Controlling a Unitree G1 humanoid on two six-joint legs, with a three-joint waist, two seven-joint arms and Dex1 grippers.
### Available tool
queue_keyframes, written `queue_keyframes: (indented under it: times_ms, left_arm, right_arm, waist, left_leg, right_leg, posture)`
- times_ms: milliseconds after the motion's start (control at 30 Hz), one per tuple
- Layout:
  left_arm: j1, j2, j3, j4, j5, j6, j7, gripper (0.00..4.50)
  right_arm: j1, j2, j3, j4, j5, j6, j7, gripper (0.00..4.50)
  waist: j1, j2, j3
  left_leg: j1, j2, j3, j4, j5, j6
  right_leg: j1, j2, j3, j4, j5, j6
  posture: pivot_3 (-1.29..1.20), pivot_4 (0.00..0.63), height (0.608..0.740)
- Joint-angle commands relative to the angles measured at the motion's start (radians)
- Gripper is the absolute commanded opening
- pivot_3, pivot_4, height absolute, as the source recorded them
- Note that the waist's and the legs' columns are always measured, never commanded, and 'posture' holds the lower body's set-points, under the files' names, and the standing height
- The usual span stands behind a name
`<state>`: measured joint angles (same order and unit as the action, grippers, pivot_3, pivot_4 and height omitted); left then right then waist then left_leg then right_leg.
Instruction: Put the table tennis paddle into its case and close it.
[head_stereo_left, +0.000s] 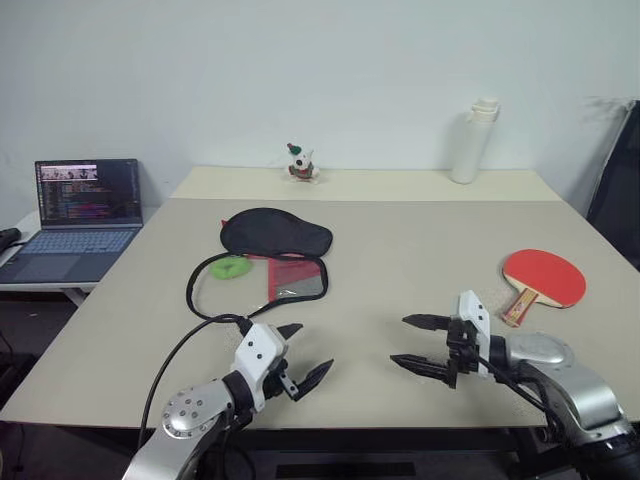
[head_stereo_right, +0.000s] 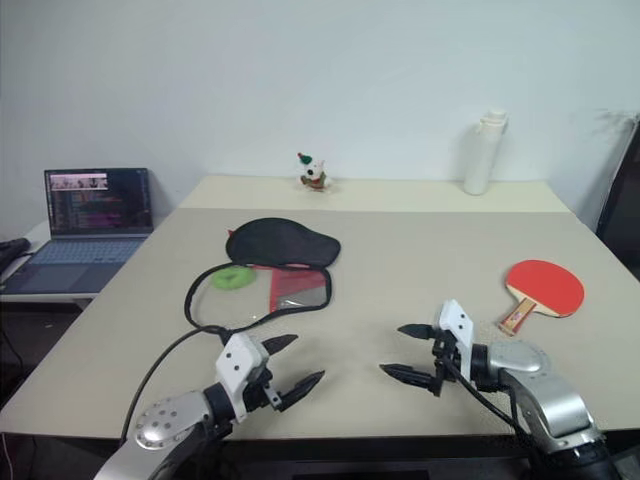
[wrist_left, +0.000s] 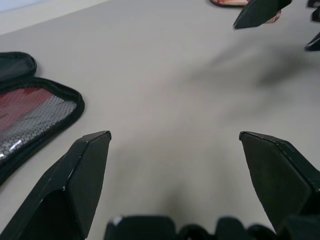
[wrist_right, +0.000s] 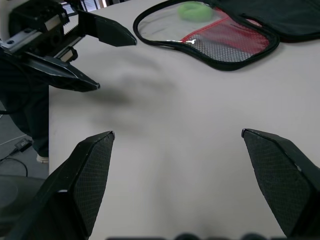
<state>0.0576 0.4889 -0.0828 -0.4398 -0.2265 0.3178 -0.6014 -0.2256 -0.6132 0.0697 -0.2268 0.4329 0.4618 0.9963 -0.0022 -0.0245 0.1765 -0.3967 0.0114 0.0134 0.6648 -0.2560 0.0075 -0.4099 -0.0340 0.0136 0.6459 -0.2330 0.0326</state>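
On a smooth beige desk (head_stereo_left: 400, 240), the table tennis paddle (head_stereo_left: 541, 278), a flat bat with a round red rubber face and a short pale wooden handle, lies at the right, well apart from the case (head_stereo_left: 270, 252), a soft fabric cover spread unzipped at centre-left, its black half folded toward the far side and its red mesh-pocketed half ringed by a black zipper edge. Near the front edge the left claw (head_stereo_left: 297, 353) and the right claw (head_stereo_left: 418, 342) hover above bare desk, pointed black fingers spread wide, grasping nothing. A small green ring (head_stereo_left: 231, 266) rests inside the case's clear panel.
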Motion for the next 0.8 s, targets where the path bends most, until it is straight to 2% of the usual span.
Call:
queue_keyframes:
  times_ms: [33, 167, 300, 667, 800]
  left_arm:
    - [-0.053, -0.024, 0.0, 0.048, 0.008, -0.058, 0.0, 4.5]
    - [-0.103, -0.05, 0.006, 0.1, -0.001, -0.084, -0.005, 4.5]
    - [-0.17, -0.041, 0.029, 0.193, -0.054, -0.085, -0.077, 4.5]
    - [-0.48, -0.036, 0.05, 0.593, 0.037, -0.254, -0.089, 4.5]
    - [-0.591, -0.045, 0.012, 0.781, 0.05, -0.27, -0.174, 4.5]
  right_arm:
    - [0.011, -0.038, -0.053, -0.066, 0.026, 0.024, -0.009, 4.48]
    - [0.022, -0.058, -0.068, -0.098, 0.038, 0.044, -0.025, 4.48]
    - [0.02, -0.072, -0.092, -0.143, 0.045, 0.064, -0.049, 4.48]
    - [-0.028, 0.021, -0.038, -0.133, 0.025, 0.033, -0.107, 4.48]
    - [-0.017, 0.013, -0.054, -0.13, 0.022, 0.012, -0.103, 4.48]
  waist:
    - [0.0, 0.0, 0.0]
    - [0.0, 0.0, 0.0]
    - [0.0, 0.0, 0.0]
    - [-0.001, 0.0, 0.0]
    - [0.003, -0.001, 0.0]
  left_leg:
    - [0.0, 0.0, 0.0, 0.0, 0.0, 0.0]
    - [0.001, 0.0, 0.0, 0.001, 0.0, 0.0]
    - [0.0, 0.001, 0.0, 0.001, 0.0, 0.0]
    - [0.001, 0.001, 0.0, 0.001, 0.0, 0.0]
    - [-0.001, 0.001, 0.0, 0.001, 0.0, 0.0]
  right_leg:
    - [0.0, 0.0, 0.0, 0.0, 0.0, 0.0]
    - [0.0, 0.0, 0.0, 0.0, 0.0, 0.001]
    - [0.0, 0.002, 0.0, 0.0, 0.0, 0.001]
    - [0.0, 0.004, -0.002, 0.0, 0.0, 0.001]
    - [0.0, 0.004, -0.003, 0.0, 0.001, 0.0]
  posture:
    - [0.0, 0.15, 0.74]
    - [0.0, 0.15, 0.74]
    - [0.0, 0.15, 0.74]
    - [0.0, 0.15, 0.74]
    - [0.0, 0.15, 0.74]
